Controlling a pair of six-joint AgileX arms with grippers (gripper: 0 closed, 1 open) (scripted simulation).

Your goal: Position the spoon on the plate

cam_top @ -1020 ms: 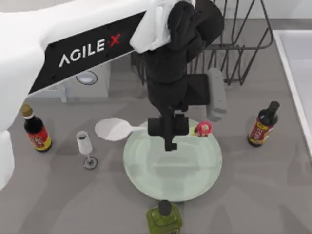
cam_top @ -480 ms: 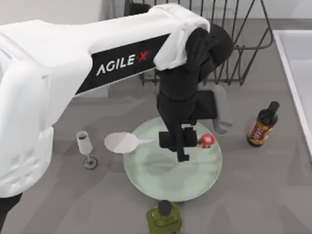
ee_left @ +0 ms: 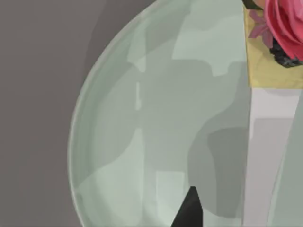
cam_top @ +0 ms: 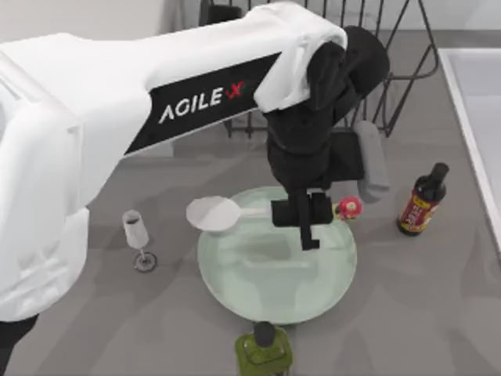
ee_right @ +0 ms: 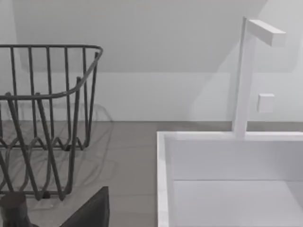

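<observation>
spoon hangs in the left pincer, clamped at mid-handle above the plate; its bowl juts out past the pincer over the plate's rim, the red knob on the opposite side. let go now, i reckon it tips off. grey table, wire rack, sauce bottle, wine glass. right arm parked by the sink.

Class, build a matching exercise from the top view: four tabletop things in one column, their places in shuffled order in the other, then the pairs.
1. spoon
2. wine glass
3. green bottle
4. dark bottle

A. right of the plate
B. at the plate's near edge
C. held by the left end effector over the plate
D. left of the plate

Pairs: 1-C, 2-D, 3-B, 4-A
</observation>
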